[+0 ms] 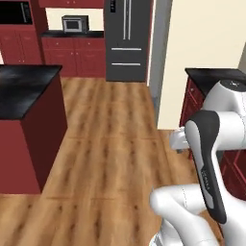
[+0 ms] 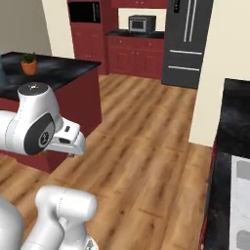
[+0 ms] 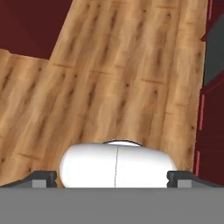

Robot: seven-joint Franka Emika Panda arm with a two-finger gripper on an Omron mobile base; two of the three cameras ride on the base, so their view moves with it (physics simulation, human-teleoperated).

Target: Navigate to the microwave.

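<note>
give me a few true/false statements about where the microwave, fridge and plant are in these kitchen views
1. The microwave sits on a dark counter at the far end of the room. True.
2. The refrigerator stands to the left of the microwave in the left base view. False: it stands to the microwave's right.
3. A potted plant stands on the black-topped island. True.
4. The gripper holds the plant. False: its fingertips stand wide apart over bare wood floor.
5. The floor is grey tile. False: it is wood plank.
</note>
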